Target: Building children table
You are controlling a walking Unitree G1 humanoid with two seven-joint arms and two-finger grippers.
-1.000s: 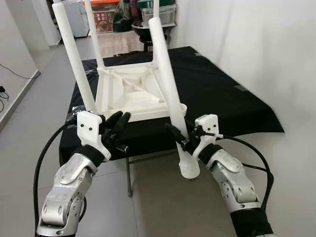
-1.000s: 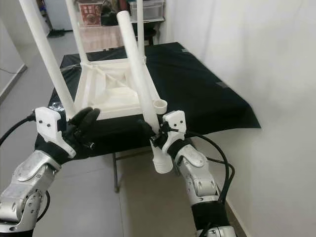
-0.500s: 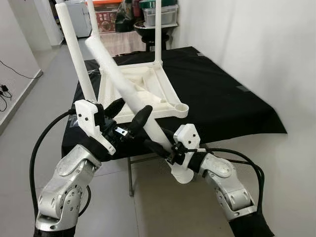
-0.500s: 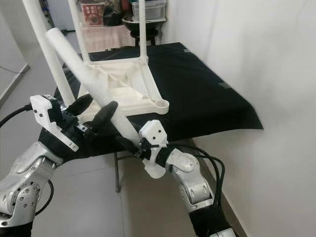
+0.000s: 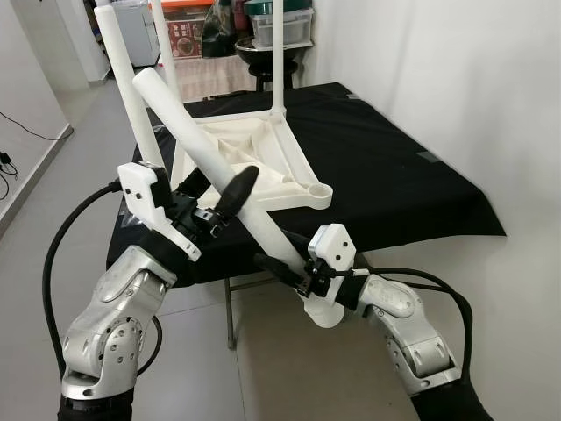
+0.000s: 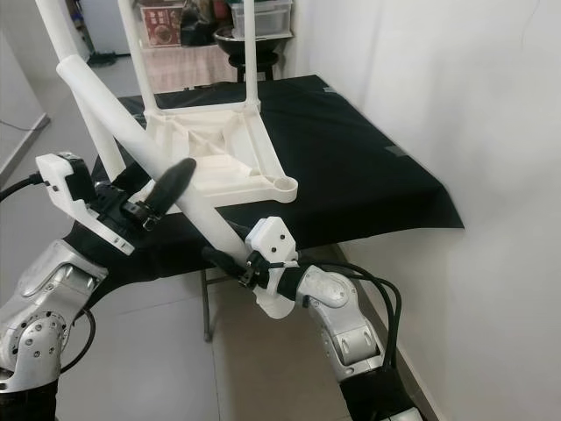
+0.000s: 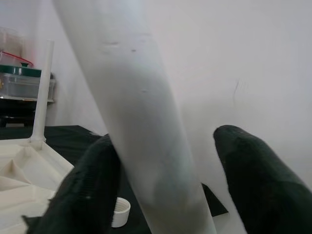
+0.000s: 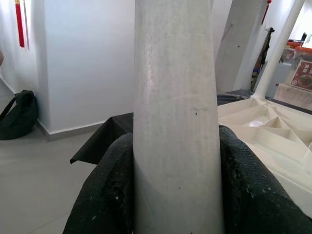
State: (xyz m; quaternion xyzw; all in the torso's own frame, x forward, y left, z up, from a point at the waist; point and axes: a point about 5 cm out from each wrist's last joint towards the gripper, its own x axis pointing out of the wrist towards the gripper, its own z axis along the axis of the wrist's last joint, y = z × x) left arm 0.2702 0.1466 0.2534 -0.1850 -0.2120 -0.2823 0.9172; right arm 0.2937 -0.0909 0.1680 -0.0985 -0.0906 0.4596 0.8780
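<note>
Right tool (image 5: 294, 267) is clamped on the long white plastic table leg (image 5: 206, 153); left tool (image 5: 217, 197), fingers apart, straddles it above the black-draped desk (image 5: 394, 167).

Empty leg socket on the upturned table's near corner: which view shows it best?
The left eye view: the empty socket sits unobstructed at the tabletop corner, opening visible. The right eye view shows it equally plainly. The left wrist view catches a small part, beside the loose leg.

My right gripper (image 5: 285, 267) holds a matt white plastic leg (image 5: 210, 158), faintly grained; my rubbery black fingers (image 8: 105, 195) look pitted; white plastic tabletop (image 5: 254, 167) lies on matt black cloth (image 5: 394, 175); silver metal arms.
</note>
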